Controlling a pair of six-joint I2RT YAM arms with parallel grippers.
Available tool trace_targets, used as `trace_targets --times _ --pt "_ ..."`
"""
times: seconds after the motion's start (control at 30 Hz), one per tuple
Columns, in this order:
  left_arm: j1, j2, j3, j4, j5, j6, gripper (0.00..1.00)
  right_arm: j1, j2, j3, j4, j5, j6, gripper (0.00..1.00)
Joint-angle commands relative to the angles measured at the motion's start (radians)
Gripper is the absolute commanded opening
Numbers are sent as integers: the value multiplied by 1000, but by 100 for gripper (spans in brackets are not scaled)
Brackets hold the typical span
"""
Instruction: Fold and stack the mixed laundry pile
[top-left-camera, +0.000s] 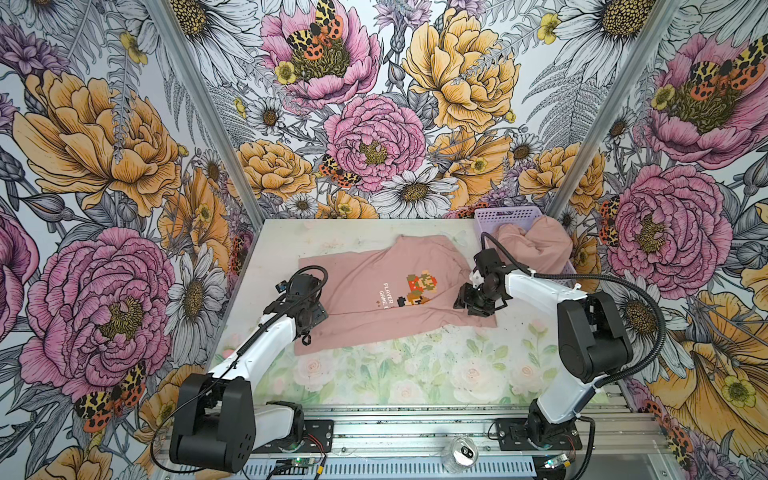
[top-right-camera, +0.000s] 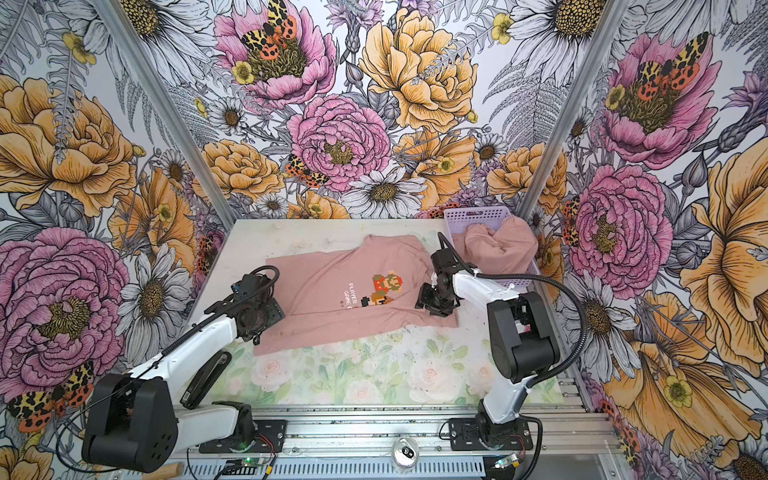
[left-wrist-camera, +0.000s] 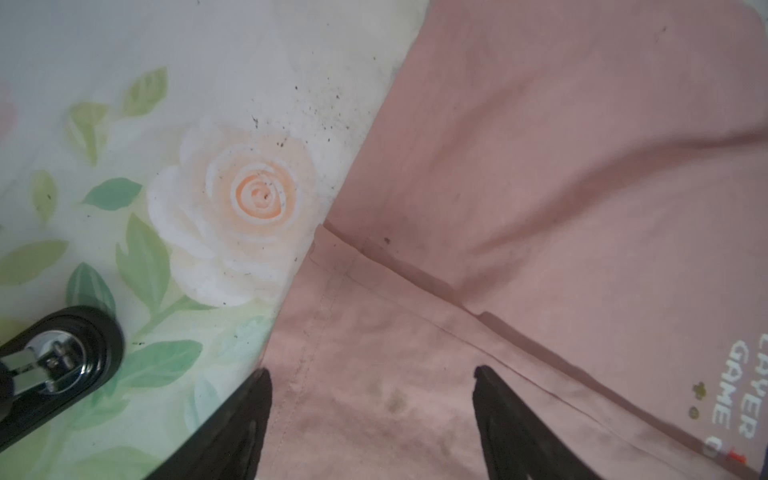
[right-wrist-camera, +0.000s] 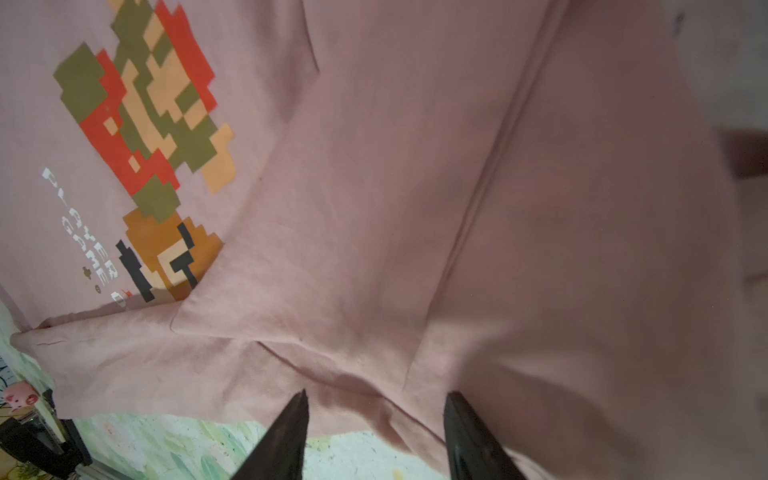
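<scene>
In the middle of the table (top-left-camera: 374, 374) lies a soft pink T-shirt (top-left-camera: 365, 286), flat and creased. Left gripper (left-wrist-camera: 372, 415) at nine o'clock, right gripper (right-wrist-camera: 376, 419) at three: both spread apart, holding nothing.

White arm links (top-left-camera: 266, 340), black joint housings (top-left-camera: 590, 332), black ribbed cables (top-left-camera: 648, 291), tapered black tool fingers (left-wrist-camera: 249, 419)

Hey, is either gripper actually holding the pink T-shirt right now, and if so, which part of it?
Neither. The left gripper and right gripper both stand open above the T-shirt, with no cloth pinched between their fingers.
</scene>
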Motion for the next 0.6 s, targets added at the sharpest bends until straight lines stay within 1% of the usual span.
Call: trace_targets --times 0.0,0.23,0.33,0.57 --pt "-18 4 -11 -7 16 -41 78 -3 15 -6 96 -19 53 55" --pt "-23 -4 -24 -2 18 -42 78 -2 54 2 121 -4 64 50" --pt "-23 -10 -35 -2 18 -43 78 -2 61 7 123 0 69 43" --pt "-22 -23 -51 -2 21 -47 78 -2 37 24 122 5 80 9"
